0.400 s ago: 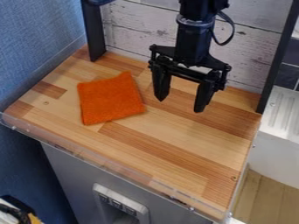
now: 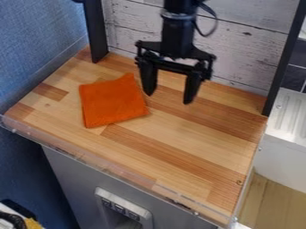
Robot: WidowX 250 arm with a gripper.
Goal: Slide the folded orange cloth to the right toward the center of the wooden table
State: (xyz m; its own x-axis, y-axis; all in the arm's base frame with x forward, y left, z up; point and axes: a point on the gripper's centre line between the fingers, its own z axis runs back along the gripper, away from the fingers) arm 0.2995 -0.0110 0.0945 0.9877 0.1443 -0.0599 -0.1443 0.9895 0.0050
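My gripper [image 2: 168,99] hangs over the back middle of the wooden counter, pointing down, its two fingers spread wide with nothing between them. Just left of it, an orange cloth [image 2: 112,102] lies flat on the counter, roughly square, with one corner pointing to the back. The left finger is close to the cloth's right edge in the view; the gripper appears to be above the surface, apart from the cloth.
The wooden counter [image 2: 173,156] has a clear plastic lip along its front edge. Behind it stands a whitewashed plank wall [image 2: 245,56], with a dark post [image 2: 95,31] at the left and another [image 2: 286,58] at the right. A white ridged surface [image 2: 293,114] lies beyond on the right.
My gripper has shifted left and slightly toward the top of the view, closer to the cloth. It has stayed open, and the cloth has not moved.
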